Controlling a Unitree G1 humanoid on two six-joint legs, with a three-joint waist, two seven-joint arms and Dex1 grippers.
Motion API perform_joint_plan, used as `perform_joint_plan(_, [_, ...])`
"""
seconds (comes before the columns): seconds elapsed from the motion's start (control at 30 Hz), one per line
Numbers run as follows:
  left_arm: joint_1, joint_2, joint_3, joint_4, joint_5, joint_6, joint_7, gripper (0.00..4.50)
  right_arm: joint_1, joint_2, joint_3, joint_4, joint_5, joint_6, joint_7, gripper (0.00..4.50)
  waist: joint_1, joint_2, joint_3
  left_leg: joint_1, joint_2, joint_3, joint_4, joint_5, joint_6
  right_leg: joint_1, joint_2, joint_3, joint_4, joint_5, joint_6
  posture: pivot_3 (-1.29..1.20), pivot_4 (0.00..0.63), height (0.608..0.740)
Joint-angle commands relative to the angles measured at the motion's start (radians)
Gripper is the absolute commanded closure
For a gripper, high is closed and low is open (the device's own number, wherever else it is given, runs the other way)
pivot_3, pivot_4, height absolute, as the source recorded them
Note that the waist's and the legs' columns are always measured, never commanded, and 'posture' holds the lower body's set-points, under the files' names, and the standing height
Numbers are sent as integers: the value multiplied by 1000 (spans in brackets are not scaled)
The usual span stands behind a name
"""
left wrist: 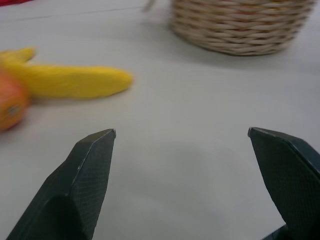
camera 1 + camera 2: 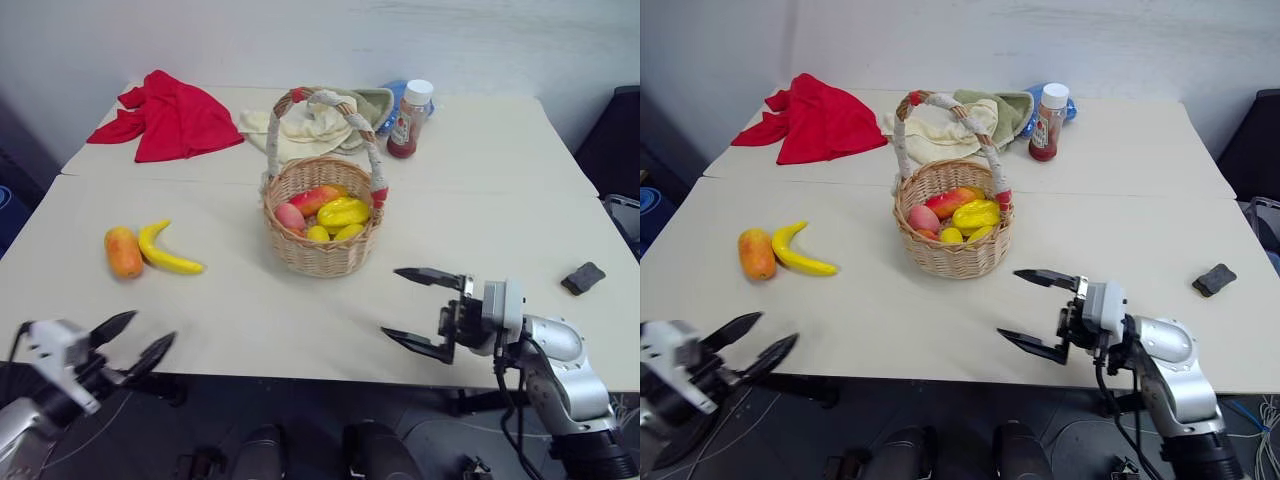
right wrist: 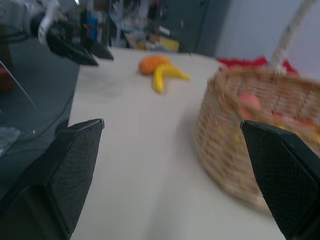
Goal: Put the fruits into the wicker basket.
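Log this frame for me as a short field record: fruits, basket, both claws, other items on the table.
fruits outside: banana and orange-red mango-like fruit, side by side on the table, on the robot's left of the basket
wicker basket: upright mid-table, already holding several red and yellow fruits
left claw: open, empty, at the near table edge, short of the banana
right claw: open, empty, near edge, beside the basket
other items: red cloth, pale cloth, sauce bottle, small dark object
task status: two fruits not yet in basket
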Motion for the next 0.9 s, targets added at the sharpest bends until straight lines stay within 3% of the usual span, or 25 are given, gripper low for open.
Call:
perform_joint_plan(0.03, [56, -49, 209, 95, -169, 113, 114, 40, -26, 78, 24, -70, -18, -16, -88, 0, 0, -1, -1, 0, 0, 0, 0, 0, 0, 0, 0, 0, 0, 0, 0, 0, 150, 740])
perform_joint_plan(0.23, [47, -38, 345, 114, -384, 305, 275, 40, -30, 120, 21, -53, -54, -36, -121, 0, 18, -4, -2, -2, -1, 0, 0, -2, 0, -2, -3, 0, -2, 0, -1, 0, 150, 740])
perform_joint_plan(0.33, [9, 33, 359, 67, -536, 418, 328, 40, -27, 112, 14, -44, -65, -41, -124, 0, 25, -5, -3, -2, -1, -1, 0, -5, -4, -1, -3, 0, -3, -1, -2, 0, 150, 740])
perform_joint_plan(0.4, [-67, 149, 318, 91, -557, 498, 374, 40, -23, 108, 8, -31, -76, -48, -123, 0, 26, -5, -3, -2, -1, -1, 0, -5, -5, -1, -3, 0, -3, -1, -3, 0, 150, 740])
perform_joint_plan(0.5, [-250, 281, 203, 181, -482, 556, 481, 40, -21, 105, 5, -4, -88, -61, -113, 0, 24, -3, -3, -1, -1, -2, 0, -4, -5, -1, -2, -1, -2, -2, -4, 0, 150, 740])
perform_joint_plan(0.6, [-517, 364, -2, 302, -363, 601, 554, 40, -28, 97, 14, 17, -98, -68, -95, 0, 23, 0, -2, -1, -2, -1, 0, -1, 0, 0, -3, -1, -1, -2, -3, 0, 150, 740])
perform_joint_plan(0.73, [-694, 404, -156, 457, -186, 566, 530, 40, -32, 97, 21, 12, -108, -65, -98, 0, -5, -2, -3, -1, -2, 4, -4, -2, 0, -4, -2, 0, 0, -1, -1, 0, 150, 740])
perform_joint_plan(0.9, [-879, 428, -260, 672, -50, 507, 406, 40, -9, 86, 0, -5, -122, -56, -125, 0, -8, -3, -2, -1, 1, 9, -7, 0, -5, -9, 1, -1, 2, -1, -1, 0, 150, 740])
